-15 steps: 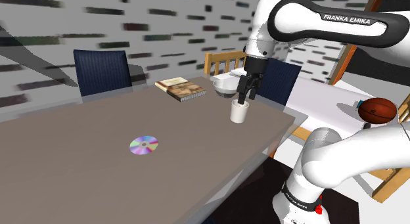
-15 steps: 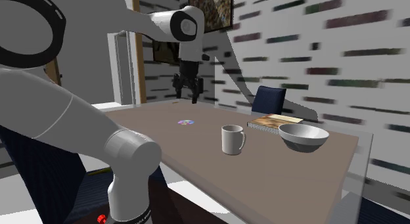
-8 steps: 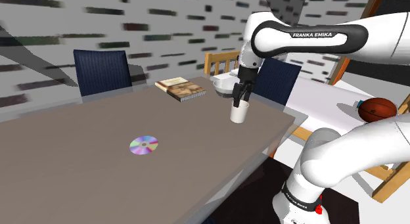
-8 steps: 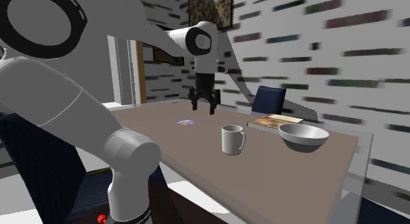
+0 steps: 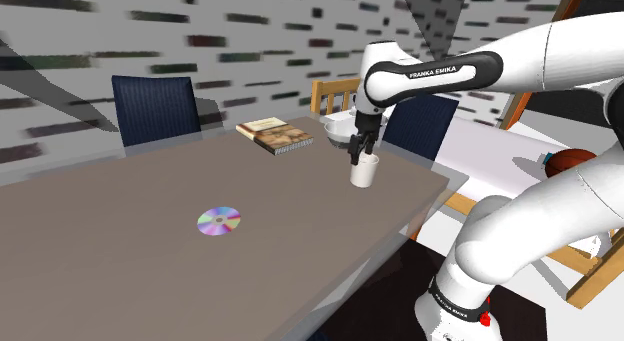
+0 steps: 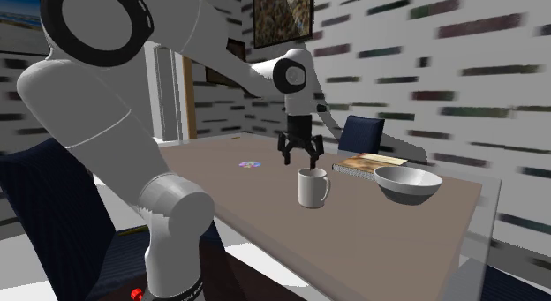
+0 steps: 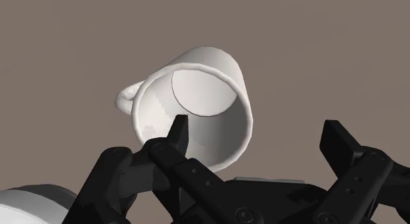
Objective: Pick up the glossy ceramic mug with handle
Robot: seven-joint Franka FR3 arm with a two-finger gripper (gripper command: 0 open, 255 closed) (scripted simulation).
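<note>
A white mug (image 5: 363, 173) with a handle stands upright on the brown table (image 5: 150, 249), near the edge on the shoulder view's right. In the second exterior view the mug (image 6: 311, 188) has its handle turned toward the bowl. My gripper (image 5: 360, 149) hangs just above it, pointing down, open, with nothing held. It also appears in the second exterior view as the gripper (image 6: 299, 158), over the mug's rim. In the wrist view the mug (image 7: 197, 104) lies below the gripper (image 7: 257, 138), with one fingertip (image 7: 177, 132) over its opening and the other off to the side.
A white bowl (image 5: 338, 129) stands just behind the mug, and a book (image 5: 274, 135) lies beside it. A shiny disc (image 5: 219, 221) lies mid-table. A blue chair (image 5: 153, 109) and a wooden chair (image 5: 335, 91) stand at the far side. An orange ball (image 5: 566, 163) rests at the right.
The arm has swung over and come down, bringing the open gripper from higher up to just above the mug. The mug, bowl, book and disc have stayed put.
</note>
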